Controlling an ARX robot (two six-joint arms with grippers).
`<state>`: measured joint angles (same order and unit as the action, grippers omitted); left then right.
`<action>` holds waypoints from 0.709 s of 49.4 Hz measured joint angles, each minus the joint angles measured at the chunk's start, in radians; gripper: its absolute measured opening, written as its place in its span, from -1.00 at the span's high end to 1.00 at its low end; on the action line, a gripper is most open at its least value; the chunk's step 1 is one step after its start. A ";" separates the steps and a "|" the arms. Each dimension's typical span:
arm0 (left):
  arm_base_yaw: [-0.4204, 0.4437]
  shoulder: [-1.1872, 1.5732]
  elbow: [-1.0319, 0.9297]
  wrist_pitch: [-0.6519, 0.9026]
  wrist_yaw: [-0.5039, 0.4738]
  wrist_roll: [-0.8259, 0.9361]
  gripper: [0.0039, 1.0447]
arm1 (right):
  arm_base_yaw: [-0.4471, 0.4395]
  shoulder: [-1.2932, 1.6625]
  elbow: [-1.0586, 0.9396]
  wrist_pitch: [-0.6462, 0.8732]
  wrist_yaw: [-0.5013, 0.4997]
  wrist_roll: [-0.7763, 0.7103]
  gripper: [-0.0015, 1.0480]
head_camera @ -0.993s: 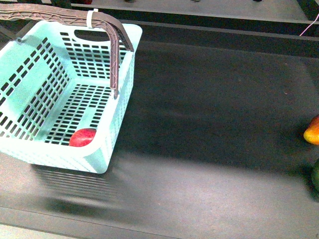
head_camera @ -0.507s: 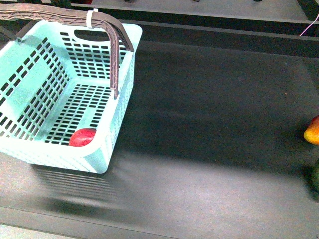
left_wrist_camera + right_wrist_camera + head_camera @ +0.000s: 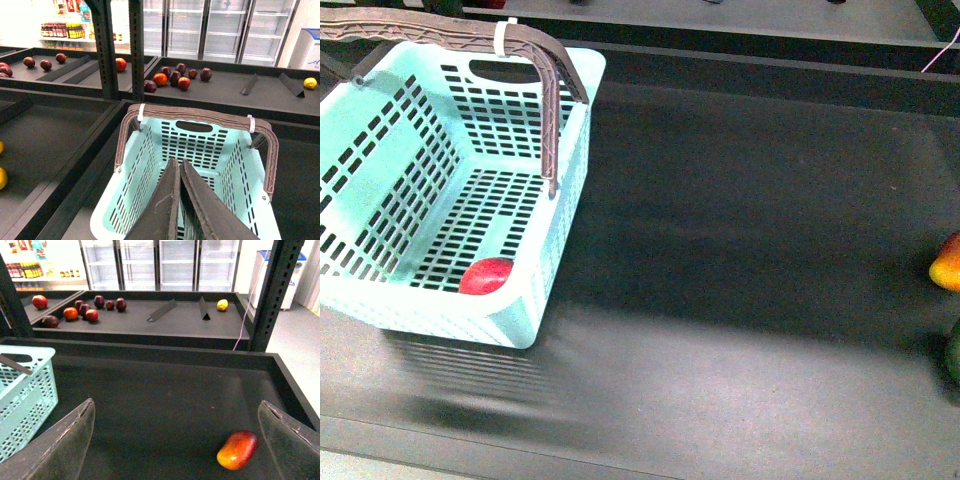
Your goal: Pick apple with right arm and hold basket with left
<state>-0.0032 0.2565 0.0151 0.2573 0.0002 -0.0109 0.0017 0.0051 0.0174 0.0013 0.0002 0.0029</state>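
Note:
The turquoise basket (image 3: 440, 200) stands at the left of the dark shelf, its brown handles (image 3: 552, 110) swung up. The red apple (image 3: 486, 276) lies on the basket's floor in the near right corner. In the left wrist view my left gripper (image 3: 179, 167) is nearly shut and empty over the middle of the basket, and its fingers hide the apple. In the right wrist view my right gripper (image 3: 176, 404) is open and empty above the bare shelf, far right of the basket (image 3: 25, 390). Neither gripper shows in the front view.
An orange-yellow fruit (image 3: 947, 262) and a dark green item (image 3: 953, 350) lie at the shelf's right edge; the fruit also shows between my right fingers (image 3: 237, 450). A back shelf holds several dark red fruits (image 3: 175, 77). Black posts (image 3: 272, 295) flank the shelf.

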 joint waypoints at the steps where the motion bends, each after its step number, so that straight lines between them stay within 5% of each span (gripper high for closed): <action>1: 0.000 -0.009 0.000 -0.009 0.000 0.000 0.94 | 0.000 0.000 0.000 0.000 0.000 0.000 -0.83; 12: 0.000 -0.085 0.000 -0.086 0.000 0.000 0.94 | 0.000 0.000 0.000 0.000 0.000 0.000 -0.83; 16: 0.000 -0.213 0.000 -0.242 0.000 0.000 0.94 | 0.000 0.000 0.000 0.000 0.000 0.000 -0.83; 35: 0.000 -0.250 0.000 -0.256 0.000 0.000 0.94 | 0.000 0.000 0.000 0.000 0.000 0.000 -0.83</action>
<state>-0.0032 0.0063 0.0151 0.0013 -0.0002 -0.0109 0.0017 0.0048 0.0174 0.0013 0.0006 0.0029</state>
